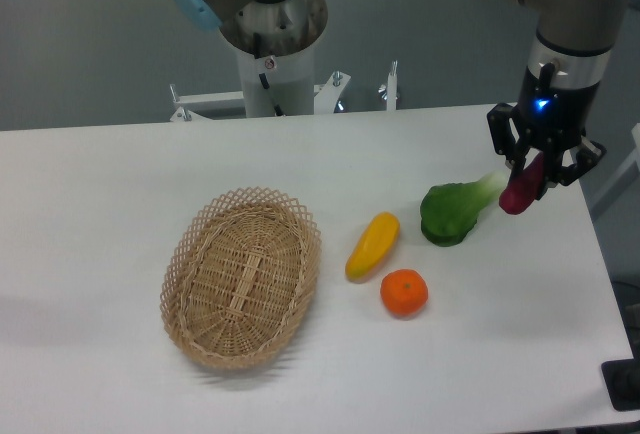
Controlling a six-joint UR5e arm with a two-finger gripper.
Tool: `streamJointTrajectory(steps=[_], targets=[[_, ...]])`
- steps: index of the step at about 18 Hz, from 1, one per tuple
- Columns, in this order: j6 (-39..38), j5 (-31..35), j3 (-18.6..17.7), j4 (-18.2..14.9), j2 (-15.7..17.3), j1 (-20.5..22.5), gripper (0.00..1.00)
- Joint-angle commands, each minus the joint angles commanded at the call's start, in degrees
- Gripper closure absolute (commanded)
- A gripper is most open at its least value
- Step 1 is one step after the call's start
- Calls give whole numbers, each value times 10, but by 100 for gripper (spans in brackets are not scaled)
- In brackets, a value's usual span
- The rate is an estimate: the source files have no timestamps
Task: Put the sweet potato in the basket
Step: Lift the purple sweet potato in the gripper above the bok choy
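The sweet potato (521, 190), a slender magenta-red tuber, hangs tilted in my gripper (541, 168), which is shut on its upper end at the right side of the table. It is held above the tabletop, just right of the green vegetable. The basket (243, 275), an oval tan wicker one with a scalloped rim, lies at the left-centre of the table, far to the left of the gripper. Nothing lies inside it.
A green leafy vegetable (455, 210) lies just left of the gripper. A yellow elongated vegetable (372, 245) and a round orange fruit (404, 292) lie between it and the basket. The robot base (272, 44) stands behind the table. The table's right edge is close to the gripper.
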Motion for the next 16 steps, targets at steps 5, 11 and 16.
streamJointTrajectory(steps=[5, 11, 16], targets=[[-7, -4, -35, -3, 32, -7, 71], [-133, -2, -81, 4, 53, -61, 70], [-237, -1, -109, 11, 61, -112, 70]])
